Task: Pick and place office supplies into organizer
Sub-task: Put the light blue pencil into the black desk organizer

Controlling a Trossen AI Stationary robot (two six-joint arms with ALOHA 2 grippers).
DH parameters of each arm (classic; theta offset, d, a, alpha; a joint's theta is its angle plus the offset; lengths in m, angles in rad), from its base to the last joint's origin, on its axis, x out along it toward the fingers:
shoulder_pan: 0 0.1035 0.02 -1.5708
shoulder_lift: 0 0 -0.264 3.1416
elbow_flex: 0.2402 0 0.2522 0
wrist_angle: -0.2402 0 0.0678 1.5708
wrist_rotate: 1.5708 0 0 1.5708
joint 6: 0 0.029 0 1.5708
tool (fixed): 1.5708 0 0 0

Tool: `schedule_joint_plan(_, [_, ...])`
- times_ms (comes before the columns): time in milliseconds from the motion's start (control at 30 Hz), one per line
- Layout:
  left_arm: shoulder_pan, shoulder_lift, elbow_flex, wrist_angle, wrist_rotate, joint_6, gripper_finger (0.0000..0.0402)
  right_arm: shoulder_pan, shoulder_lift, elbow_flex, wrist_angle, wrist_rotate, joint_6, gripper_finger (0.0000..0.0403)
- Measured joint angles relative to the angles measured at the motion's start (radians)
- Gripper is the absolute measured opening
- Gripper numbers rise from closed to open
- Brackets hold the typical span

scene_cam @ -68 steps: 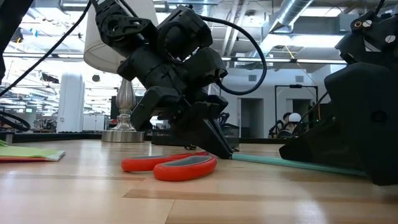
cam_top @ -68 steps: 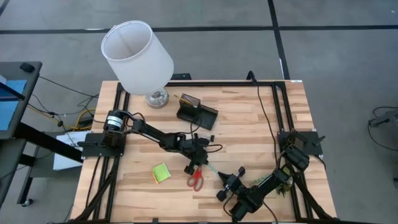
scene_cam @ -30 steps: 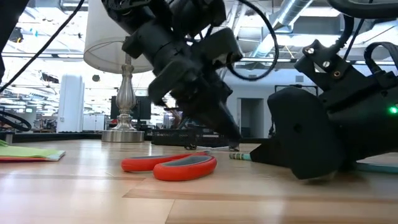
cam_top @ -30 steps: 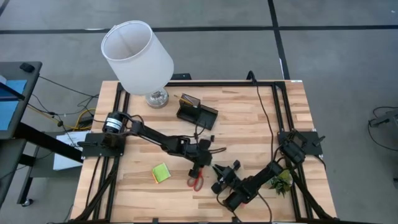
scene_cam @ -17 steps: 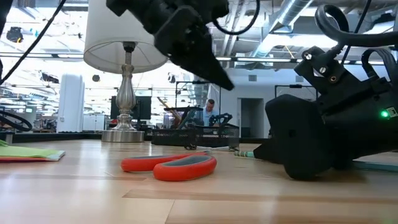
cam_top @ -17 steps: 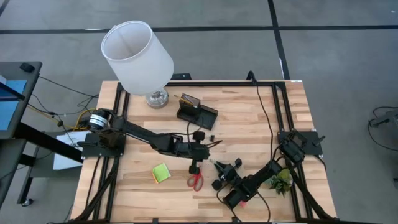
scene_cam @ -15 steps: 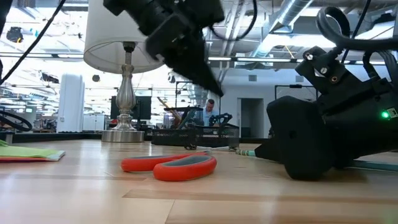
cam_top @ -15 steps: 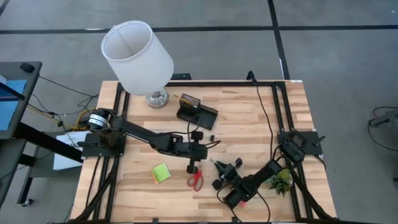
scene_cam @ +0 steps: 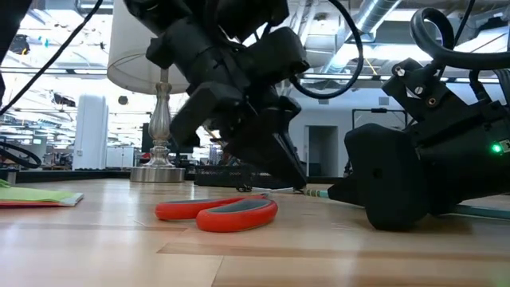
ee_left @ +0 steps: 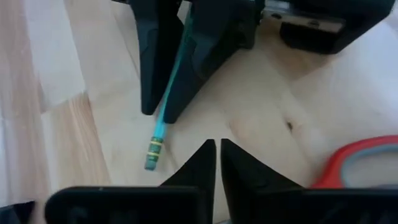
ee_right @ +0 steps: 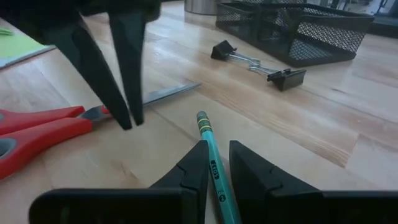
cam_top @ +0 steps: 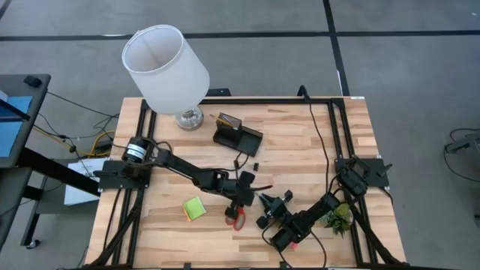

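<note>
Evidently the teal pencil (ee_right: 214,163) lies on the table beside the red-handled scissors (cam_top: 237,218), pinched between the right gripper's (ee_right: 214,163) nearly closed fingers. Lift it clear before swinging toward the organizer (cam_top: 237,137), well beyond the scissors. Left gripper (ee_left: 217,163), almost shut and empty, crowds the eraser end; binder clips (ee_right: 255,62) lie en route.
</note>
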Motion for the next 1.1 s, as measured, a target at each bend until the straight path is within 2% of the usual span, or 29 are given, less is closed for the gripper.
schedule_joint_plan(167, [0.005, 0.001, 0.004, 0.007, -0.029, 0.039, 0.0058, 0.001, 0.0, 0.001, 0.001, 0.004, -0.001, 0.0052])
schedule_joint_plan(333, [0.008, 0.015, 0.005, 0.07, -0.133, 0.087, 0.0099, 0.001, 0.0, 0.001, 0.002, 0.006, -0.003, 0.0052])
schedule_joint_plan(433, [0.018, 0.035, 0.005, 0.081, -0.122, 0.114, 0.0113, 0.001, 0.0, 0.001, 0.003, 0.008, -0.004, 0.0052])
schedule_joint_plan(533, [0.029, 0.065, 0.005, 0.095, -0.075, 0.115, 0.0119, 0.002, -0.001, 0.001, 0.004, 0.008, -0.004, 0.0052])
schedule_joint_plan(767, [0.036, 0.105, 0.008, 0.183, -0.076, 0.144, 0.0119, 0.002, -0.001, 0.001, 0.003, 0.008, -0.004, 0.0052])
schedule_joint_plan(1100, [0.041, 0.107, 0.008, 0.147, -0.025, 0.137, 0.0117, 0.003, -0.002, 0.001, 0.0, 0.033, -0.005, 0.0052])
